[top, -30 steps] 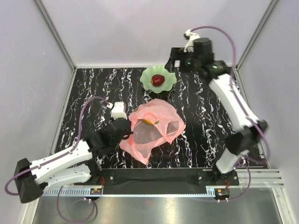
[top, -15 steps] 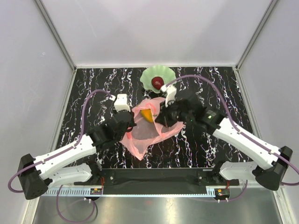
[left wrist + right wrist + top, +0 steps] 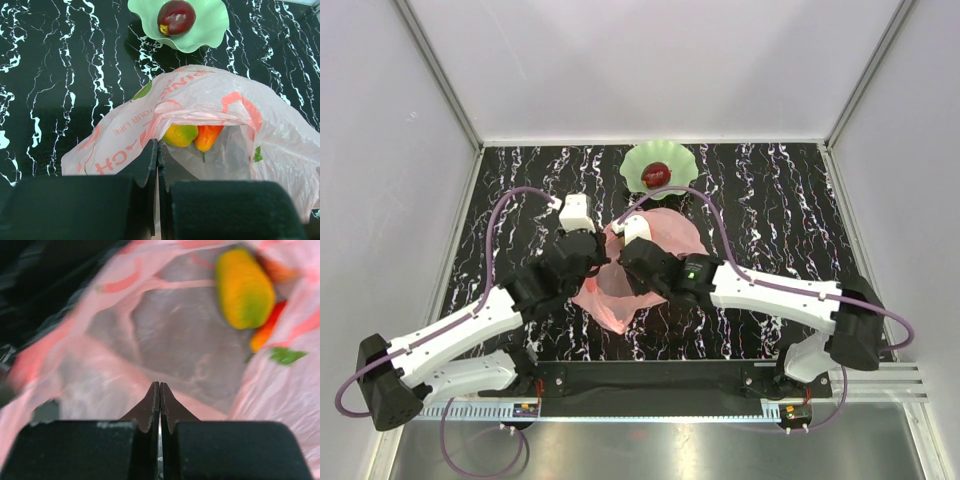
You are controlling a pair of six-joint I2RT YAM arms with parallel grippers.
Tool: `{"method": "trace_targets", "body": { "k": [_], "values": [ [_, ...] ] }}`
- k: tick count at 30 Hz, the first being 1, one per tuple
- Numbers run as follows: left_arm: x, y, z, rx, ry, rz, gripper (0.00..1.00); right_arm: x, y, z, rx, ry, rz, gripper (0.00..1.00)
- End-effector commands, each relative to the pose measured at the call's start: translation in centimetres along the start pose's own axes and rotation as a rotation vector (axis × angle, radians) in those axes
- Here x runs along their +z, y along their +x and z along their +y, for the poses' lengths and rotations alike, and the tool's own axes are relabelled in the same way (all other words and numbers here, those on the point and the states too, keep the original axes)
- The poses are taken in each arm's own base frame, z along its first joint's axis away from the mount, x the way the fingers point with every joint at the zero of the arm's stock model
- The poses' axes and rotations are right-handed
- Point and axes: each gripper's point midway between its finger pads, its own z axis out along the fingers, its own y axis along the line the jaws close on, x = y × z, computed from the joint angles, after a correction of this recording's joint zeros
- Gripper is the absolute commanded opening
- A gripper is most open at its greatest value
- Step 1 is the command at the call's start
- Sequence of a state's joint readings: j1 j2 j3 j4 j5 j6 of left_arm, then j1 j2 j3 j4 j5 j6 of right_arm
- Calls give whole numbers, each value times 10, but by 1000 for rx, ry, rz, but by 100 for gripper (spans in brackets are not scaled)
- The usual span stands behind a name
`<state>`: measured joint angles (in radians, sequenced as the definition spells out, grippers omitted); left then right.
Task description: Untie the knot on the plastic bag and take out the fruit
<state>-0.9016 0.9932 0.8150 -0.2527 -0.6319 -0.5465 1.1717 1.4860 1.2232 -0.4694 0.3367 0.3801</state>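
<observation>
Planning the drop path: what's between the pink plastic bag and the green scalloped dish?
Only bare black, white-veined tabletop; the translucent pink plastic bag and green scalloped dish sit apart, per the left wrist view.

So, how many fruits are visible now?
4: a dark red one in the green dish, a yellow-green one, an orange-red one and another orange one inside the pink bag. Others may be hidden.

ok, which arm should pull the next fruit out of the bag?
Right. The right end effector is shut and empty, aimed into the open plastic bag toward the yellow-green fruit. The left end effector is clamped on the bag's rim, holding it open.
</observation>
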Motion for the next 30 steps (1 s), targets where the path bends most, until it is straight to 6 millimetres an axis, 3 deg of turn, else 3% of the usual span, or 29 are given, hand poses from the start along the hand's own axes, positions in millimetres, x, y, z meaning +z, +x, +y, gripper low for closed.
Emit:
{"method": "trace_targets", "body": {
  "k": [1, 6, 13, 18, 22, 24, 28, 29, 30],
  "values": [
    [-10, -34, -12, -67, 53, -75, 0, 15, -26, -23, 39, 174, -156, 0],
    [-12, -36, -15, -82, 70, -75, 0, 62, 2, -15, -71, 173, -84, 0],
    [-15, -42, -18, -88, 84, -84, 0, 99, 24, -10, -144, 161, -42, 0],
    [-15, -43, -20, -85, 89, -81, 0, 112, 36, -34, -156, 258, -33, 0],
    [-14, -36, -19, -76, 92, -67, 0, 120, 38, -75, -103, 360, -32, 0],
    [-12, -31, -16, -65, 81, -61, 0, 118, 35, -87, -75, 367, -57, 2],
    [-2, -10, -7, -31, 37, -33, 0, 113, 21, -100, -62, 344, -91, 23],
    [4, 2, -2, -12, 23, -21, 0, 111, 16, -102, -74, 334, -98, 49],
    [7, 6, 0, -6, 16, -18, 0, 110, 16, -109, -75, 343, -94, 68]
  ]
}}
